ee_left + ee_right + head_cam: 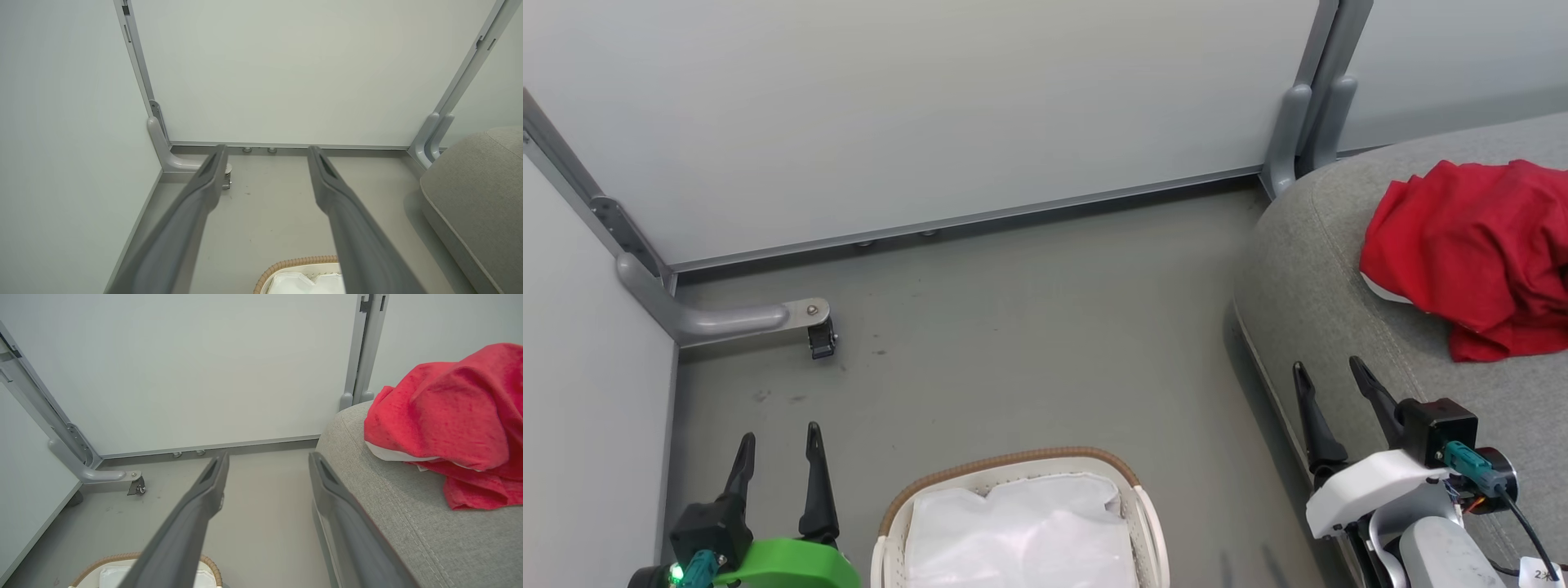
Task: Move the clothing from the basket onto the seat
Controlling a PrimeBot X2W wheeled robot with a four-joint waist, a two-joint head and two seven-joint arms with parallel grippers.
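Clothing (1470, 245) lies in a red heap on the seat (1307, 278) at the far right, touched by neither claw. At the near left, the left gripper (781, 433) hangs over the floor (1029, 327), fingers spread with nothing between them. Just right of it stands the basket (1013, 459), a white sheet (1021, 531) inside. Further right, the right gripper (1326, 364) is likewise spread and empty by the seat's left edge, apart from the heap.

- I see my left gripper (266, 149), its 2 fingers spread apart above the floor (265, 220).
- The basket (294, 262) rim shows at the bottom edge.
- The seat (474, 183) sits at right.
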